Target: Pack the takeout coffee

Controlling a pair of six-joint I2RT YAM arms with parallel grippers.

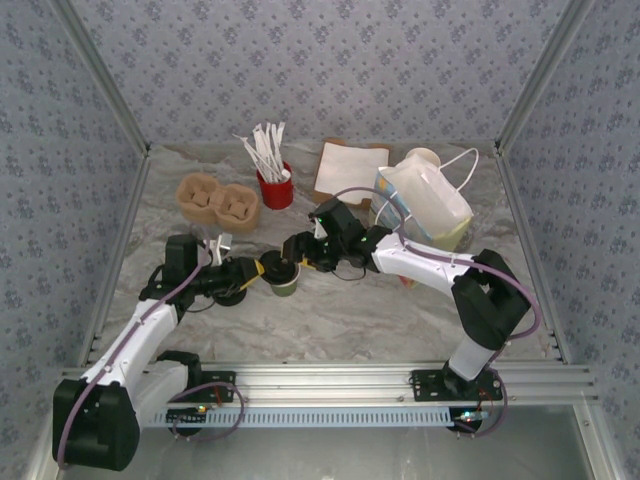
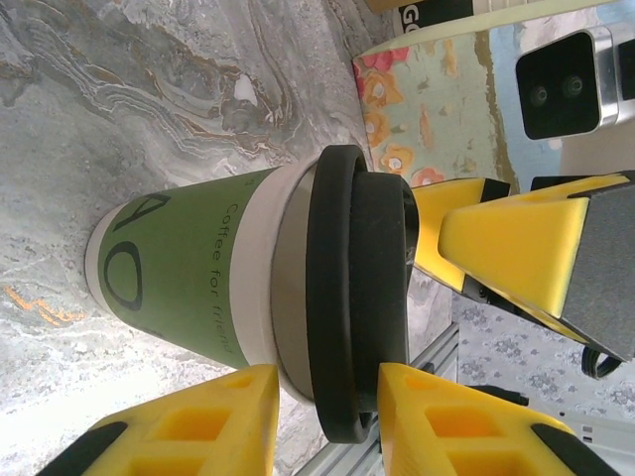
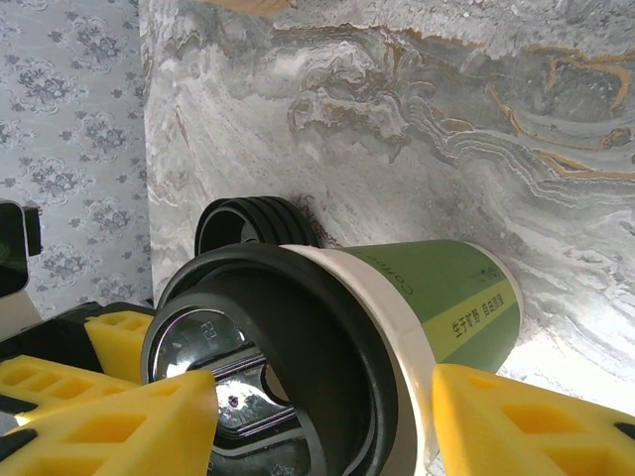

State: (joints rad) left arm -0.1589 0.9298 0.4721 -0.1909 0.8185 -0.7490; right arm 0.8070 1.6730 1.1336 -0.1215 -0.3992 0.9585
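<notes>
One light paper cup, the takeout coffee (image 1: 285,279), stands upright mid-table between my grippers; I'd judge the thin walls crushable and the black lid (image 2: 357,297) liable to pop, so grip the stiffer band just under the lid, gently. My left gripper (image 2: 327,397) has its pads apart, loosely straddling the lid rim; my right gripper (image 3: 325,387) flanks the lid end, can't tell if it's pinching. Paper bag (image 1: 430,205) sits far right.
</notes>
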